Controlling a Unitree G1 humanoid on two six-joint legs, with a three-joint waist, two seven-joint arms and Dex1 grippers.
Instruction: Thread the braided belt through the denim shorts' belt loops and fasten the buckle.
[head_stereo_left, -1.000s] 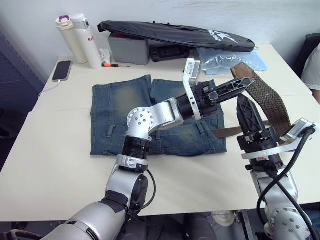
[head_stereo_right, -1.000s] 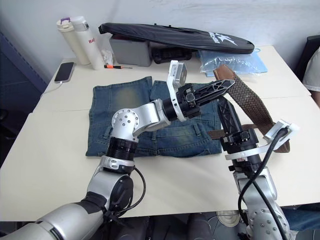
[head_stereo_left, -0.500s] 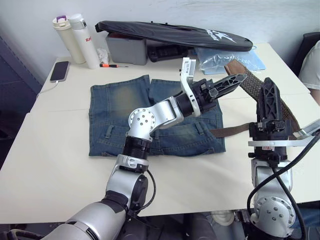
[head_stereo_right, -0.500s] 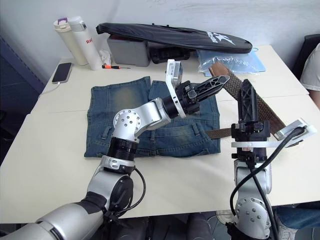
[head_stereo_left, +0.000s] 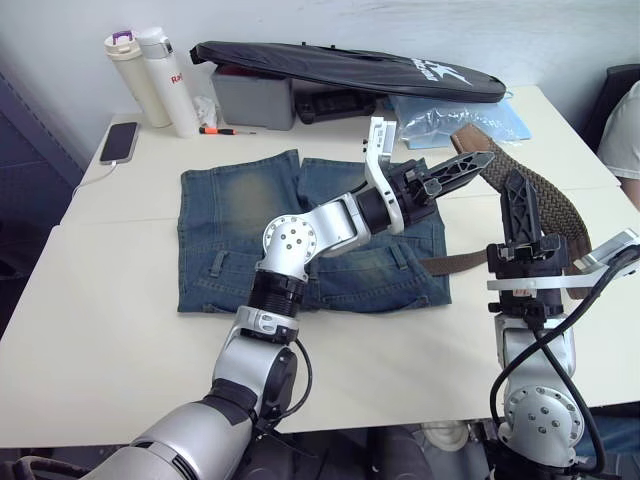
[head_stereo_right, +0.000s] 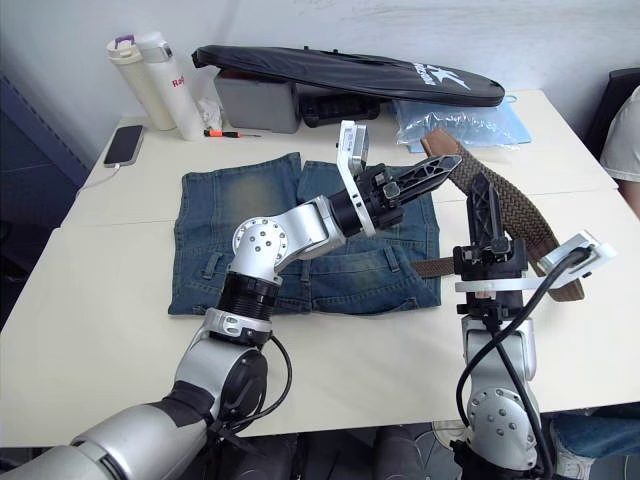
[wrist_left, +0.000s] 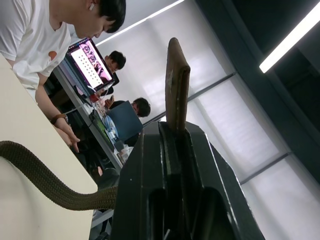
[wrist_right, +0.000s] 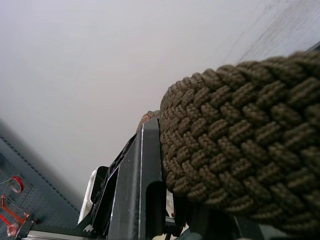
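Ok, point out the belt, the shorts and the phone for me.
belt (head_stereo_left: 545, 190), left eye view, braided span past the right tool.
shorts (head_stereo_left: 235, 215), left eye view, left leg's faded patch.
phone (head_stereo_left: 119, 142), left eye view, middle of its screen.

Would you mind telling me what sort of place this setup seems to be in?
Probably a shared office or lab: people sit at desks with a laptop behind the work table, which carries a phone and flasks.
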